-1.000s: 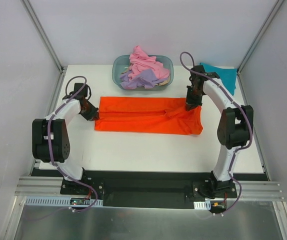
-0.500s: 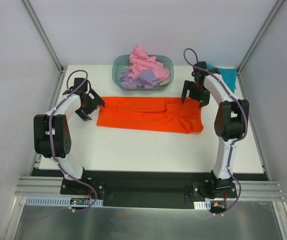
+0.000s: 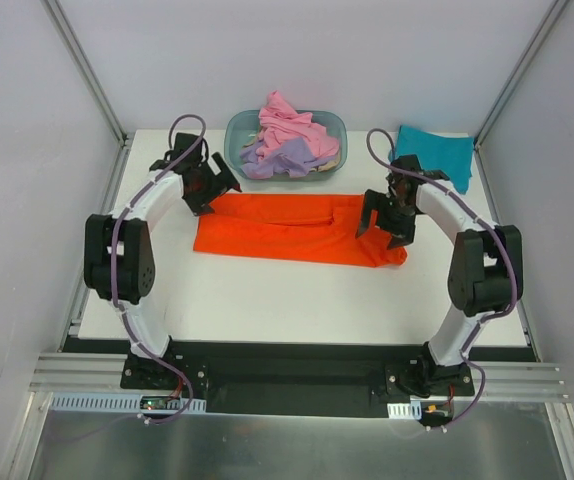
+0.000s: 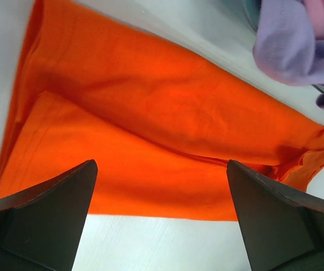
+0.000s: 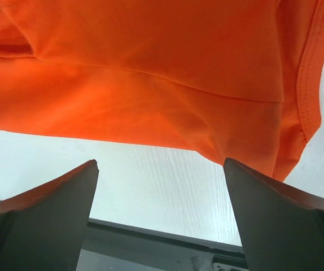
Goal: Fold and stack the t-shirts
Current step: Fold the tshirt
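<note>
Middle: t-shirt (image 3: 297,228) folded into a long strip on the worktop (image 3: 297,300).
Behind: tub (image 3: 235,135) holding a heap of t-shirts (image 3: 287,135).
Far right corner: folded t-shirt (image 3: 437,155), right of the tub.
Left end: left claw (image 3: 212,190) above the shirt's far corner.
Right end: right claw (image 3: 385,228) above the shirt.

The orange t-shirt (image 3: 297,228) is showing a plain, bright orange across the middle of the frame, with no print, and its folds are shading to a deeper red-orange in the wrist views. The table (image 3: 267,300) under it is reading plain white. At upper centre the tub (image 3: 233,135) is looking translucent blue-grey, with a plain pink t-shirt (image 3: 287,118) and a plain lavender t-shirt (image 3: 282,158) showing inside it. At upper right the teal t-shirt (image 3: 435,152) is showing solid teal. The left arm (image 3: 142,215) and right arm (image 3: 457,215) are appearing white with black joints and purple cables. The left tool (image 4: 162,164) and right tool (image 5: 162,162) are showing matte black.
</note>
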